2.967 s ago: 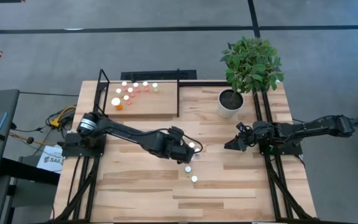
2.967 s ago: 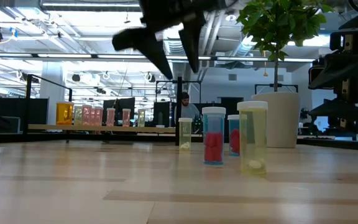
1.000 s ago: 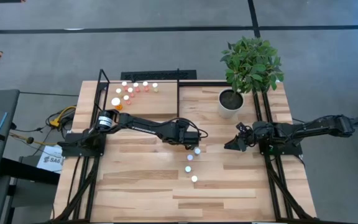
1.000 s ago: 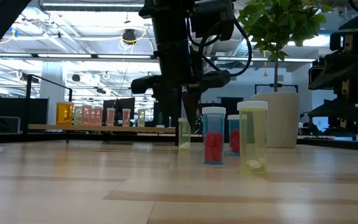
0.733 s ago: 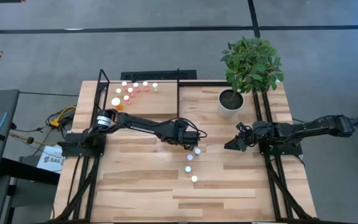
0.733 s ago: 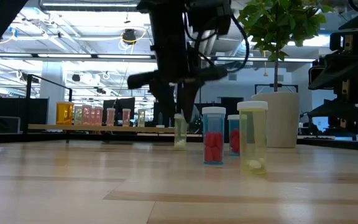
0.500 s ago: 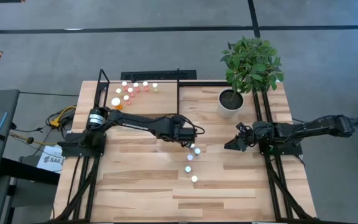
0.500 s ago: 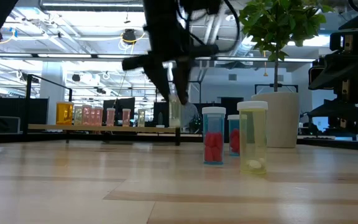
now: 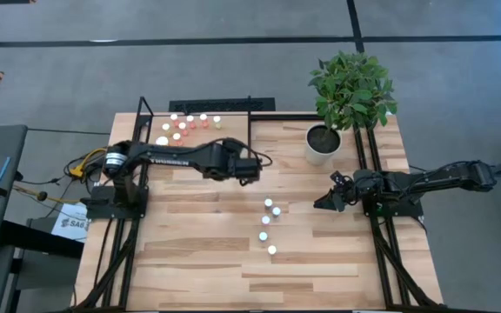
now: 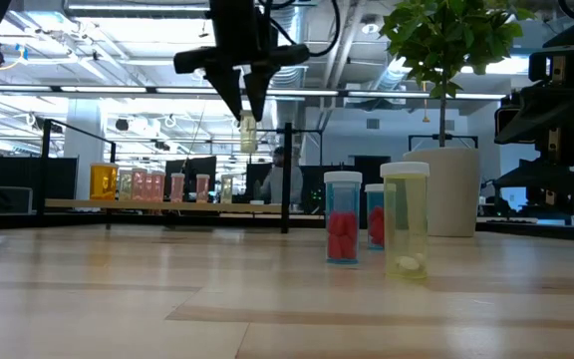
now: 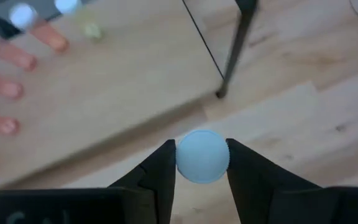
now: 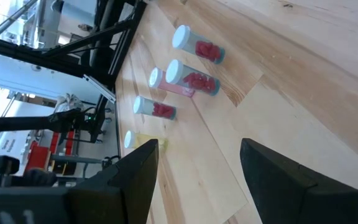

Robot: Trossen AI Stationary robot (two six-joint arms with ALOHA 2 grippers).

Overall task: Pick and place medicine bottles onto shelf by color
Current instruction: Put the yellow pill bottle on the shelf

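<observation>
- We see the left gripper clamped on a white-capped yellowish medicine bottle, raised beside the light-wood, black-framed shelf.
- We see the right gripper, jaws apart, well right of the shelf.

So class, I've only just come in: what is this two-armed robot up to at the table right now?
The left gripper holds a small yellowish medicine bottle by its top, jaws shut on it, lifted clear of the table near the shelf. A group of bottles already stands on the shelf, and five bottles wait on the table. The right gripper is parked near the table's right edge with open jaws, holding nothing.
</observation>
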